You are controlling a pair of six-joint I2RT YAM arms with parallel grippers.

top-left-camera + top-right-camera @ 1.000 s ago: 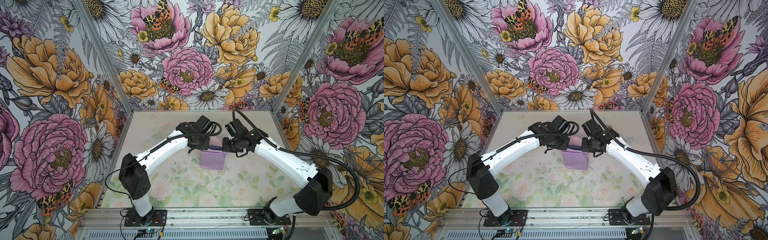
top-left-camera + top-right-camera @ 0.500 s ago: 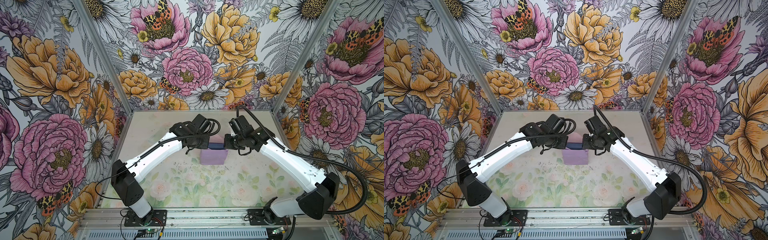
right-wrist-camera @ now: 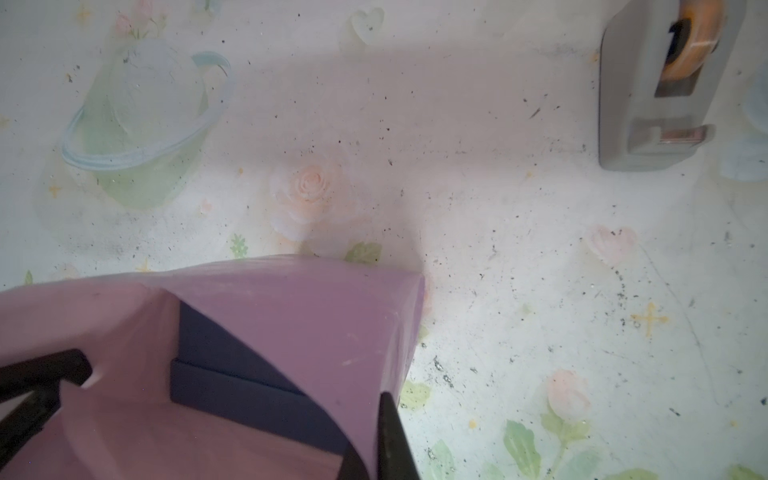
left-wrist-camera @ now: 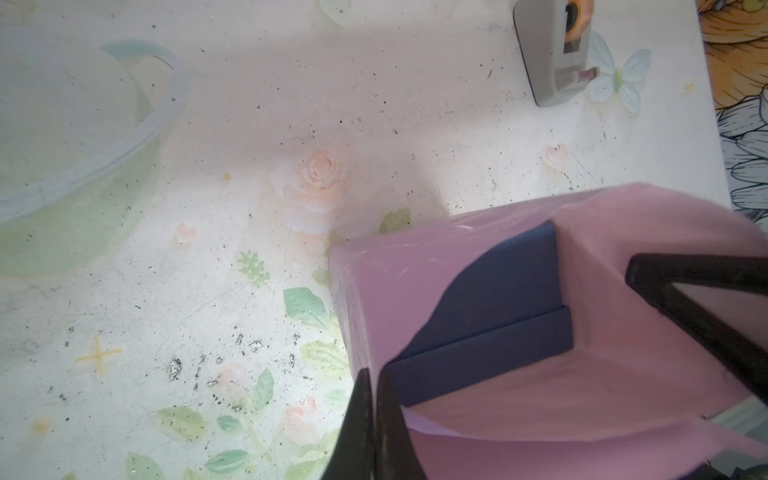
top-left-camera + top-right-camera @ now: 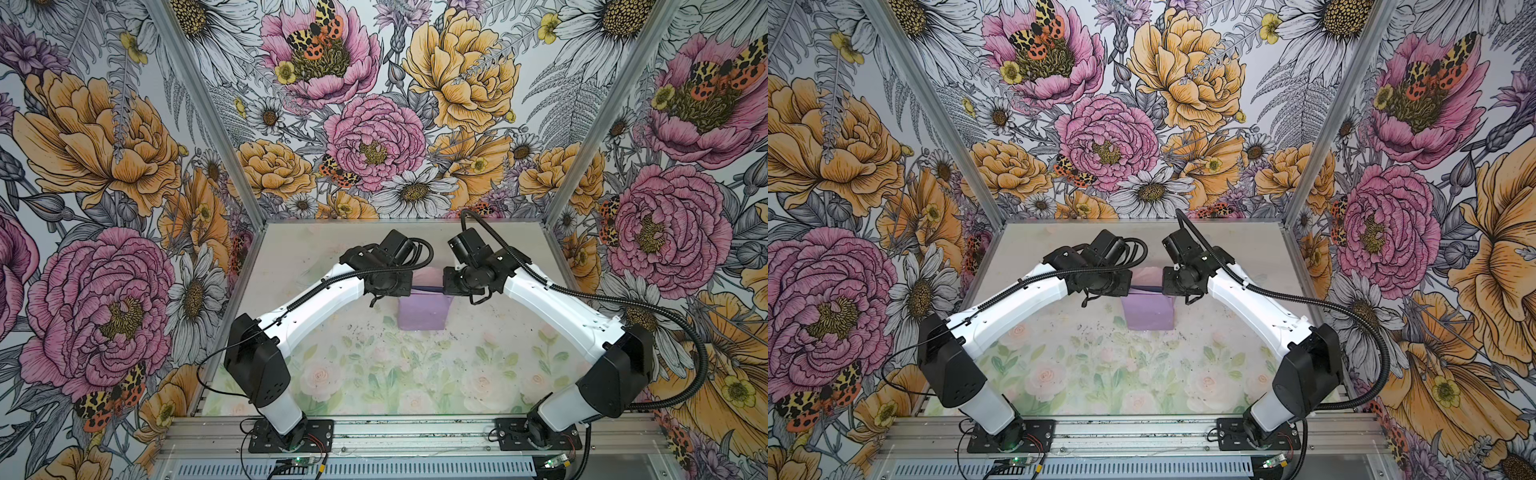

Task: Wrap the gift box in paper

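- Gift box [image 4: 498, 307], lid seam showing, mostly hidden under lilac paper [image 4: 395, 286].
- Left claw [image 4: 374, 374] and right claw [image 3: 382, 415], flanking the box, each pinch paper's edge.

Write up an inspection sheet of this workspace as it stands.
Surface: table with a pale floral print, flecked with dark specks.
Job's things: navy gift box sits on the paper; a lilac flap is raised over one side and the box is partly uncovered.
Clutter: grey tape dispenser, apart from the box.
Grippers: left gripper and right gripper are both shut on the paper's edge.
Cables: black conduits run along both arms; no snag seen.
Surroundings: flowered walls; metal rail in front.
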